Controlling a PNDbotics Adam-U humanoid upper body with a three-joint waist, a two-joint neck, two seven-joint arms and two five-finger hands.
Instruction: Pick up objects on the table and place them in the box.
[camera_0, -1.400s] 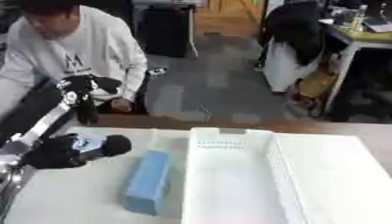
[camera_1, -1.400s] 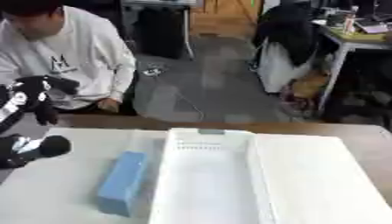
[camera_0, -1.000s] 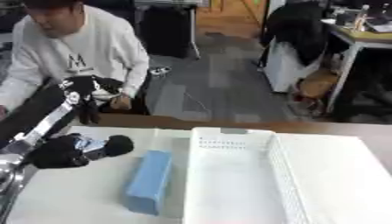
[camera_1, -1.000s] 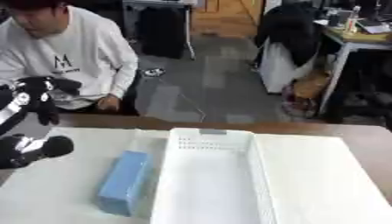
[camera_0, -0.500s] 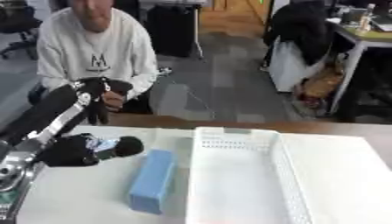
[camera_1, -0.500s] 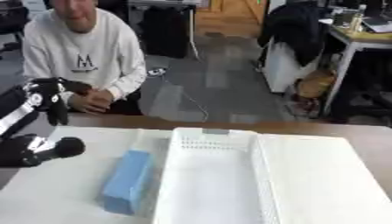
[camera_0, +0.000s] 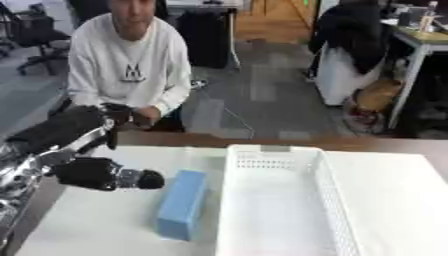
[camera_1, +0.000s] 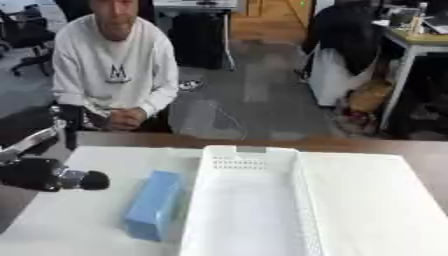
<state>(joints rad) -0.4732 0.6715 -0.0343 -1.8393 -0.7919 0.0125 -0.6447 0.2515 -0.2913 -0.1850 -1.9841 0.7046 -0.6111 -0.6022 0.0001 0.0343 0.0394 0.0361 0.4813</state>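
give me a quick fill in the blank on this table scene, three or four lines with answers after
1. The blue block lies to the ____ of the white basket.
2. The white basket holds ____ so far.
3. The only robot hand in view is the ____ hand.
4. The block's colour is ____.

Missing words: left; nothing; left; blue

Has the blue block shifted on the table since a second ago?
No. The blue block still lies just left of the white basket, lengthwise along its wall, same gap as before. Only the camera's framing has drifted slightly.
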